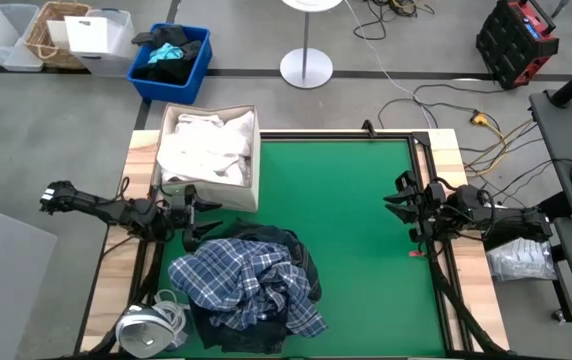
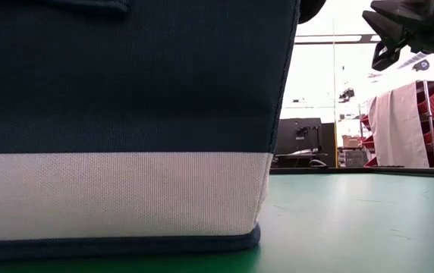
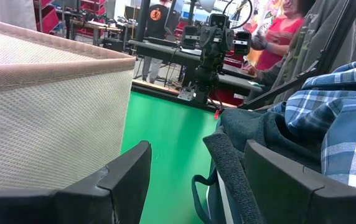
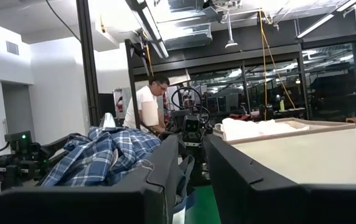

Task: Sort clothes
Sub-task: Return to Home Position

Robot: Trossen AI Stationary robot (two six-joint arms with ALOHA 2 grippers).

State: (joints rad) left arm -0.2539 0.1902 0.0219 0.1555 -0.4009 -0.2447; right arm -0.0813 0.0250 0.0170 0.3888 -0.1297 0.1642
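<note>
A pile of clothes lies at the table's near left: a blue-white plaid shirt (image 1: pixel 251 285) on top of dark navy and denim pieces (image 1: pixel 284 245). White clothes (image 1: pixel 206 148) fill a beige fabric bin (image 1: pixel 256 160) at the far left. My left gripper (image 1: pixel 194 215) stands open, low between the bin and the pile. In the left wrist view a fold of dark cloth (image 3: pixel 228 165) reaches in between the fingers of my left gripper (image 3: pixel 196 155). My right gripper (image 1: pixel 402 203) hangs above the mat's right edge, open by a narrow gap (image 4: pixel 190 146), with nothing in it. My left gripper comes level from the table's left, its open fingers on either side of the edge fold of the dark cloth (image 3: pixel 223 149). The fold lies close to one finger (image 3: pixel 271 174). Whether that finger touches it, I cannot tell. The cloth rests on the pile.
A white object (image 1: pixel 151 322) lies at the near left corner. A navy and white canvas wall (image 2: pixel 126 152) fills the low view's left. A blue crate (image 1: pixel 171 60) and baskets stand on the floor beyond the table. People show in the room behind.
</note>
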